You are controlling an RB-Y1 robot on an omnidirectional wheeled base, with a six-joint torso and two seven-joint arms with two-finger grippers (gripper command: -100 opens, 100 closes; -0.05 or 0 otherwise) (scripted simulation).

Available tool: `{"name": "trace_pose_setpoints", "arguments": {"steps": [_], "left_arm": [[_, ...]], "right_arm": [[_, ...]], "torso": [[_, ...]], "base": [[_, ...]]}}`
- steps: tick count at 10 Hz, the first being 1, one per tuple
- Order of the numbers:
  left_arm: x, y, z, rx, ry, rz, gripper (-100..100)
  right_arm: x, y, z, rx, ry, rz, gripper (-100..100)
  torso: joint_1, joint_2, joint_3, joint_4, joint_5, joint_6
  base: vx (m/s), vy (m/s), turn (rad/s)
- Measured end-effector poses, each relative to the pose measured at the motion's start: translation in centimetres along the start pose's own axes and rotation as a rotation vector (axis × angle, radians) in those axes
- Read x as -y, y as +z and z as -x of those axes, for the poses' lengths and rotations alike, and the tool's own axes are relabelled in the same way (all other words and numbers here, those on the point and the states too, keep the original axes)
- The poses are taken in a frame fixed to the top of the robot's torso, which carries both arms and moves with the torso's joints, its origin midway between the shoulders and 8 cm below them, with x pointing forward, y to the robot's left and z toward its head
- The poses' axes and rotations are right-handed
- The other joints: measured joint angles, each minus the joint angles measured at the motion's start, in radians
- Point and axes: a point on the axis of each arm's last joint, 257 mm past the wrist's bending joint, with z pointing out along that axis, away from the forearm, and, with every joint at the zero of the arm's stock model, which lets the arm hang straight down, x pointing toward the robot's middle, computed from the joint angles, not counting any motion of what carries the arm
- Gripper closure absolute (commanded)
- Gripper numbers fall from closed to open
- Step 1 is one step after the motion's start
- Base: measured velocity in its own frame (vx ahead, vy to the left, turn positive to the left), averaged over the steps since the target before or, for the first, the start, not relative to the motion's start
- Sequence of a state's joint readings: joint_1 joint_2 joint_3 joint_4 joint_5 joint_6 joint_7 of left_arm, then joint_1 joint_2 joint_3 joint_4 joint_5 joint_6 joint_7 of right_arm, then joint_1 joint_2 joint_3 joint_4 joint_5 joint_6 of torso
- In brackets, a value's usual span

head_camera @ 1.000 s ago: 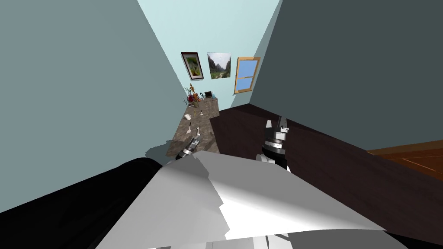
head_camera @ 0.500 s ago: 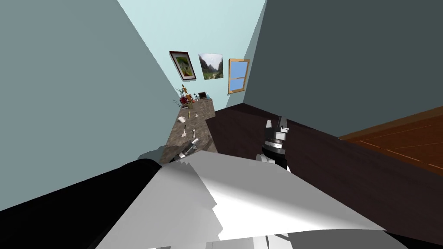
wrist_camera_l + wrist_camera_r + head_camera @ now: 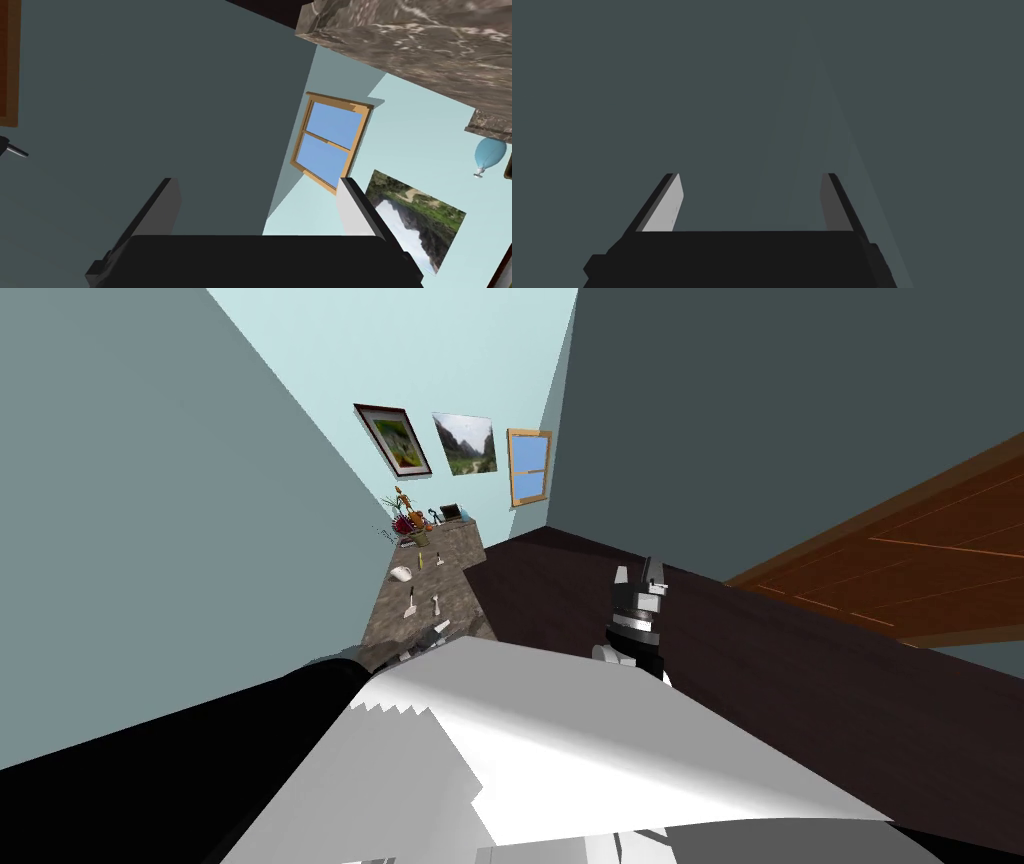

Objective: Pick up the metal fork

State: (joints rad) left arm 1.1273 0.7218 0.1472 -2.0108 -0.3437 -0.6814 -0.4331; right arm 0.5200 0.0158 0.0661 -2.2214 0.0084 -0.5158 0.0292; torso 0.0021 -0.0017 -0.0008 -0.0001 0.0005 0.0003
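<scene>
the fork (image 3: 435, 606), as i judge it, is the thin pale utensil lying flat on the marble counter (image 3: 458, 563), just beside a second utensil (image 3: 410, 608); it is too small to be sure. its long axis runs along the counter, away from me; which end carries the tines i cannot tell. the left gripper (image 3: 257, 180) sits low by the counter's near end, fingers spread and empty, likely staged for the reach. the right gripper (image 3: 752, 175), also spread and empty, idles facing a wall.

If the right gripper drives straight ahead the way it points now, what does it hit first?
Most likely the dark grey wall: the open right gripper faces it squarely with nothing in between, though how far off it is remains unclear.
</scene>
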Motion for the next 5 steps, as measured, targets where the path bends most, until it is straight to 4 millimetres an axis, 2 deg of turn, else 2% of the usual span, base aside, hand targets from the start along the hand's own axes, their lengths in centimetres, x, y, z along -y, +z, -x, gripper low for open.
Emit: {"name": "trace_pose_setpoints", "arguments": {"steps": [1,2,3,5], "left_arm": [[0.0,-0.8,-0.9,-0.039,0.030,-0.003,-100],[-0.3,-1.9,-2.0,-0.096,0.077,-0.004,-100],[-0.3,-2.7,-2.8,-0.137,0.108,-0.010,-100],[-1.2,-4.7,-4.4,-0.238,0.182,-0.021,-100]], "right_arm": [[0.0,0.0,0.0,0.000,0.000,0.000,0],[0.0,0.0,0.0,0.000,0.000,0.000,0],[0.0,0.0,0.0,0.000,0.000,0.000,0],[0.0,0.0,0.0,0.000,0.000,0.000,0]], "torso": [[0.000,-0.002,-0.001,-0.001,0.000,-0.001],[0.000,-0.003,-0.002,-0.001,0.000,0.000],[0.000,-0.002,-0.001,0.000,0.000,-0.001],[-0.001,0.000,0.000,0.000,0.000,-0.001]], "base": [[0.052,0.013,-0.361],[0.028,0.013,-0.153],[0.016,0.001,-0.341],[0.005,0.011,-0.220]]}}
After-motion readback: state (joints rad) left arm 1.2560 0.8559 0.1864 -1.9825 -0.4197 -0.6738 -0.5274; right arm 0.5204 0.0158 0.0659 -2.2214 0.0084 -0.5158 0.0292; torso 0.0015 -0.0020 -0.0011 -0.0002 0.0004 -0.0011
